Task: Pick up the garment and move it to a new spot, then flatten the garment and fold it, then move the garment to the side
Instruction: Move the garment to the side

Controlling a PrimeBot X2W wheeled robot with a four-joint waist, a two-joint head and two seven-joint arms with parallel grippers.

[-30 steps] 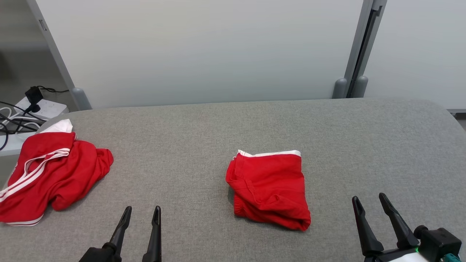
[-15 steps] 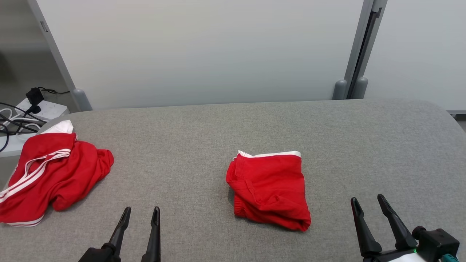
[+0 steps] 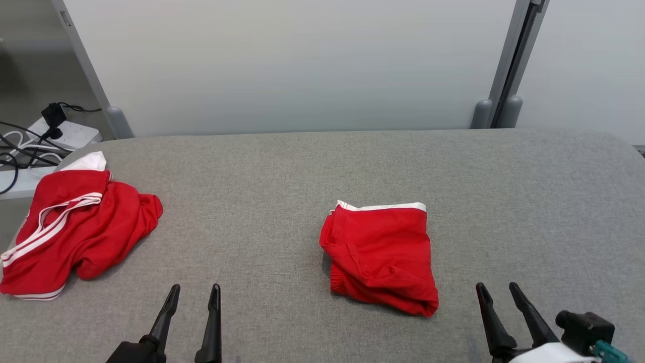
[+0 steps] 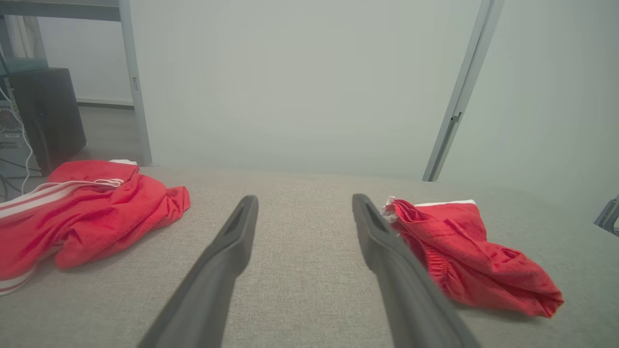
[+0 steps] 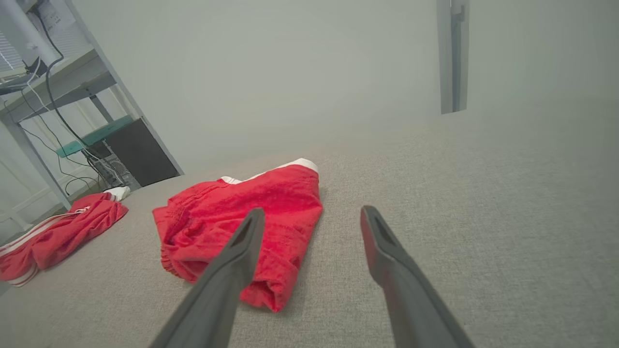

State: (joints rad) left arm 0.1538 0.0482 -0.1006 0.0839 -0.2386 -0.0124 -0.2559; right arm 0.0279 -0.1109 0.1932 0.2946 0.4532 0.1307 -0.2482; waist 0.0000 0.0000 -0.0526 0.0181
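Grey worktop (image 3: 282, 166). At 9 o'clock I see a crumpled red heap (image 3: 75, 227) with white stripes. Just 4 o'clock of centre lies the garment (image 3: 380, 252): red, white-banded at its 12 o'clock edge, bunched into a rumpled square. I judge the placing, flattening and folding still to come, then the shift aside. Left gripper (image 3: 195, 288) at 7 o'clock, right gripper (image 3: 496, 286) at 5 o'clock: fingers apart, holding nothing.
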